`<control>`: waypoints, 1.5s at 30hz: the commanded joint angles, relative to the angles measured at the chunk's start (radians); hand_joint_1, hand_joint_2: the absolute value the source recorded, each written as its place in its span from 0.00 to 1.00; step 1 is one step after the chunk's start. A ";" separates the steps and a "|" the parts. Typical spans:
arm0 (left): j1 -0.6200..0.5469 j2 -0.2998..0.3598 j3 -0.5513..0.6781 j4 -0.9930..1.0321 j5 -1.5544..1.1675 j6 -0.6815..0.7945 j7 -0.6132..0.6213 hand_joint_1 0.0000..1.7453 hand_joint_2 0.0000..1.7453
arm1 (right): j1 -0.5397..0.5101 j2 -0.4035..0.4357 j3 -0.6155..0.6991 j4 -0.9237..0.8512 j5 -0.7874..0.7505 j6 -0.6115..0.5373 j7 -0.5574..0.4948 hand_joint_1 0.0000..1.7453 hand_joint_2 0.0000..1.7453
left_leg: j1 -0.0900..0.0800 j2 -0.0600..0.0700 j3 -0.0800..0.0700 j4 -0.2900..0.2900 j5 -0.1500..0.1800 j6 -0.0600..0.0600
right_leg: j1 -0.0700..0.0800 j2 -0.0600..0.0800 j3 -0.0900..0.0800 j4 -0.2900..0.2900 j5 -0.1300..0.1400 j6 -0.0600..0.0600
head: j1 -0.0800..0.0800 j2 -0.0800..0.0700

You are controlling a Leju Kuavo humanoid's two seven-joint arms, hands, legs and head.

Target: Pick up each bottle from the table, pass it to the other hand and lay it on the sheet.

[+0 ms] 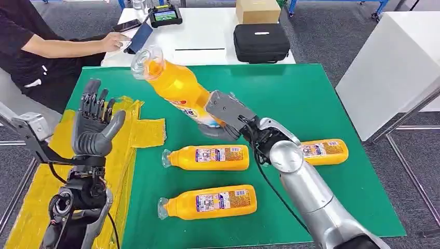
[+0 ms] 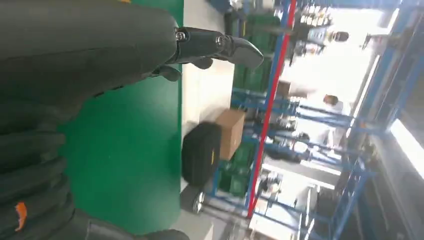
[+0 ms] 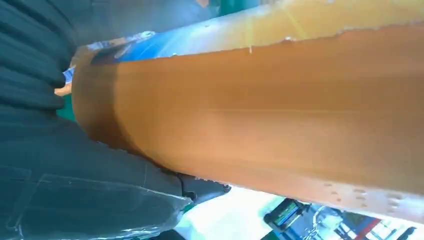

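My right hand [image 1: 228,115] grips an orange bottle [image 1: 174,83] by its labelled end and holds it tilted in the air over the green mat, its clear end pointing to the far left. In the right wrist view the bottle's orange body [image 3: 280,115] lies against the grey hand [image 3: 75,165]. My left hand [image 1: 96,127] stands upright over the yellow sheet [image 1: 49,181], fingers spread and holding nothing. Its dark fingers [image 2: 220,47] are spread in the left wrist view. Three more orange bottles lie flat on the mat: one [image 1: 207,157], one [image 1: 210,202], one [image 1: 324,150].
The green mat [image 1: 311,93] covers the table. Behind it a white table holds a black case [image 1: 261,42], a cardboard box [image 1: 258,10], a tablet [image 1: 165,14] and a phone. A person [image 1: 36,46] in black sits at the far left, one hand on that table. A white cabinet [image 1: 394,67] stands right.
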 commanded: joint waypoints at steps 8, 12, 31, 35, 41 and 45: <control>-0.060 0.020 -0.055 0.050 0.024 0.021 -0.012 0.00 1.00 | -0.132 0.031 0.107 0.135 0.024 -0.001 0.046 1.00 1.00 | 0.000 0.001 0.000 0.000 0.000 -0.001 | 0.000 0.001 0.000 0.001 0.000 -0.001 | 0.000 0.000; -0.062 0.022 -0.058 0.052 0.030 0.020 -0.010 0.00 1.00 | -0.137 0.035 0.113 0.148 0.028 -0.001 0.048 1.00 1.00 | 0.000 0.001 0.002 0.001 -0.001 -0.002 | 0.000 0.002 0.002 0.001 -0.001 -0.002 | 0.000 0.000; -0.156 0.009 -0.253 0.085 0.199 -0.067 0.067 0.00 1.00 | -0.203 0.070 0.166 0.294 0.094 -0.018 0.024 1.00 1.00 | 0.000 -0.001 0.002 0.001 -0.001 -0.003 | 0.000 0.000 0.003 0.001 -0.002 -0.002 | 0.000 0.000; -0.194 -0.016 -0.288 0.115 0.242 -0.075 0.109 0.00 1.00 | -0.199 0.075 0.171 0.276 0.099 -0.026 0.021 1.00 1.00 | 0.000 -0.003 0.001 0.002 -0.001 -0.003 | 0.000 -0.001 0.002 0.002 -0.002 -0.002 | 0.000 0.000; -0.245 -0.035 -0.349 0.171 0.268 -0.071 0.133 0.00 1.00 | -0.183 0.075 0.167 0.216 0.091 -0.033 0.033 0.99 1.00 | 0.000 -0.003 0.000 0.001 0.000 -0.002 | 0.000 -0.002 0.001 0.001 -0.001 -0.001 | 0.000 0.000; -0.273 -0.027 -0.376 0.177 0.238 -0.059 0.147 0.00 1.00 | -0.160 0.069 0.190 0.161 0.092 -0.024 0.046 0.93 1.00 | 0.000 -0.002 0.001 0.001 -0.001 -0.002 | 0.000 -0.001 0.002 0.001 -0.002 -0.001 | 0.000 0.000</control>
